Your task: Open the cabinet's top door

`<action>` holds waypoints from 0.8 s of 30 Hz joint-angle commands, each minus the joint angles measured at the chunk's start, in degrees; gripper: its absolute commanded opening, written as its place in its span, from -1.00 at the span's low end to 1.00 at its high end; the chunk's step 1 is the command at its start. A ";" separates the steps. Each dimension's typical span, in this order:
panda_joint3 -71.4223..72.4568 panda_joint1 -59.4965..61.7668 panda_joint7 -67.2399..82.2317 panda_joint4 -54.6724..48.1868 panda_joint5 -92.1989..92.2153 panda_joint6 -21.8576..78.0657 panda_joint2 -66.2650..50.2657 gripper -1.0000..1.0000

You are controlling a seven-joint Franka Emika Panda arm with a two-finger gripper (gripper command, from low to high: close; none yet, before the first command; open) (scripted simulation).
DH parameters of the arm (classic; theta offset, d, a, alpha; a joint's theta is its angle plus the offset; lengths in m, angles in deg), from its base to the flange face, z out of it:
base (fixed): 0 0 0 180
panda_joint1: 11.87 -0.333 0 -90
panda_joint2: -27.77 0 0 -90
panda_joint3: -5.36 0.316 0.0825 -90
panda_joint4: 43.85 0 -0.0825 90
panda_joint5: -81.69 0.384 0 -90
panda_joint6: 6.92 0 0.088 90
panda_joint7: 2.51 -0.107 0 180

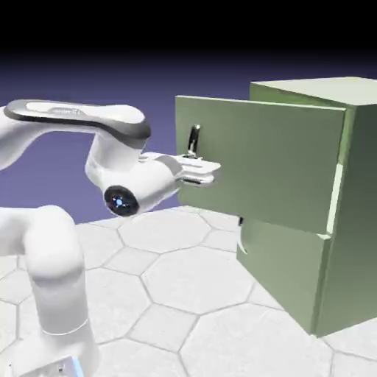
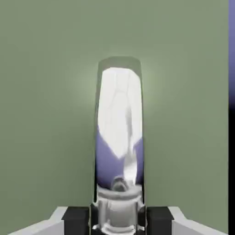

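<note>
Glossy white jointed arm (image 1: pixel 44 243) rising at left over pale hexagon-tiled floor (image 1: pixel 177 287). Two-finger gripper (image 1: pixel 197 171) clamped tight on mirror-bright curved bar handle (image 2: pixel 120 137). Flat matte sage-green top door (image 1: pixel 258 162) swung ajar, right of centre. Boxy sage-green cabinet (image 1: pixel 353 221) at far right. No legible writing.

I'm working in a rendered simulation, not a real room: behind everything there is only a flat blue-violet backdrop (image 1: pixel 88 81) fading to black at the top, the floor (image 1: pixel 184 294) is pale hexagonal tiles, and the sage-green cabinet (image 1: pixel 353 213) on the right is a plain, untextured box with uniform shading
</note>
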State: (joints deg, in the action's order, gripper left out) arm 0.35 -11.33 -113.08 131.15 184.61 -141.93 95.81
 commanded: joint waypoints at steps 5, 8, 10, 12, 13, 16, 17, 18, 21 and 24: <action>-7.95 2.66 -3.96 0.93 -12.47 6.43 2.12 -1.00; -7.83 8.15 -5.05 1.04 -14.95 12.92 1.80 -1.00; -5.44 12.31 -5.02 1.02 -13.77 16.91 1.02 -1.00; -3.94 16.44 -4.80 0.72 -13.51 21.41 -0.19 -1.00; -4.98 17.92 -4.68 0.33 -15.23 23.86 -1.02 -1.00; -11.17 19.20 -4.14 -1.35 -22.62 29.16 -3.59 -1.00; -13.25 19.57 -3.84 -2.17 -25.07 31.13 -4.81 -1.00; -15.32 19.80 -3.52 -3.11 -27.50 33.08 -6.13 -1.00; -21.55 19.64 -2.11 -6.71 -34.46 39.11 -10.84 -1.00; -27.78 18.08 -0.30 -11.53 -40.83 45.50 -16.50 -1.00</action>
State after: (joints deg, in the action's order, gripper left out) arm -27.42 6.75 -113.38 119.59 143.84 -96.49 79.33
